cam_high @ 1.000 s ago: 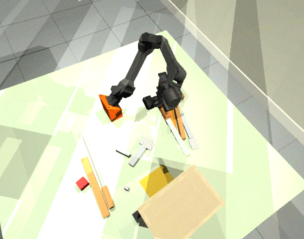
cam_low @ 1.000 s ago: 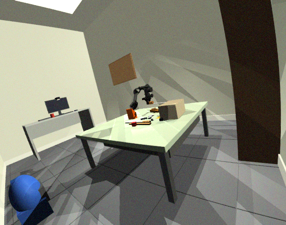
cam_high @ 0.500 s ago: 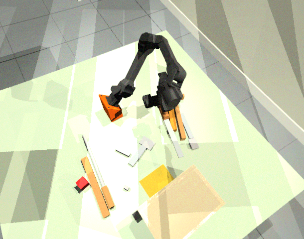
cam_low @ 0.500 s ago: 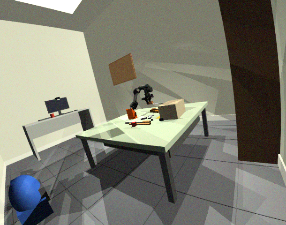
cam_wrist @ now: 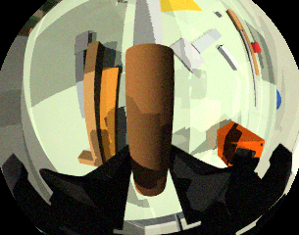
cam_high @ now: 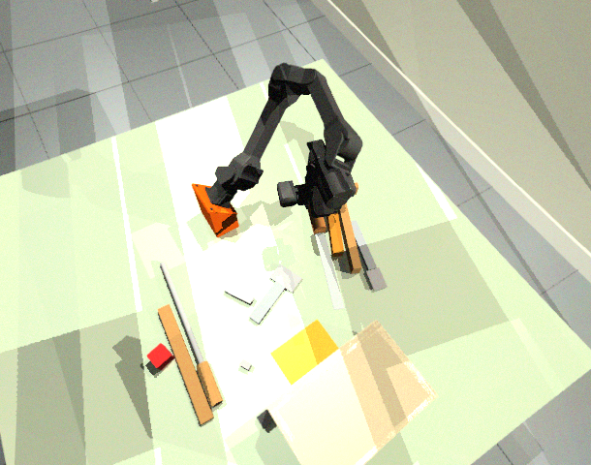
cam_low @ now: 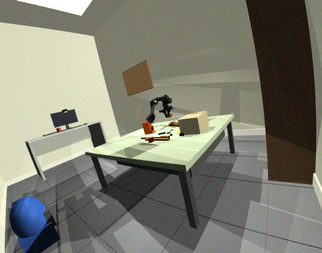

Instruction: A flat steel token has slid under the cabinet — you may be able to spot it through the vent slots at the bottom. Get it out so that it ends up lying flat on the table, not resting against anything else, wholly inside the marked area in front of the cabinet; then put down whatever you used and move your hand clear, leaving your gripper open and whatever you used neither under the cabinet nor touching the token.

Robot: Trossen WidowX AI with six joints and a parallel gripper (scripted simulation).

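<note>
My gripper is shut on the round brown handle of a tool with a long pale flat blade. It holds the tool a little above the table, and the blade points toward the yellow marked area. The solid beige cabinet stands just behind that area. I cannot make out the steel token in any view.
Orange sticks and a grey strip lie under the gripper. White flat pieces, a rod with a brown handle, a wooden slat, a red cube and a dark cube lie to the left. The arm's orange base stands behind them.
</note>
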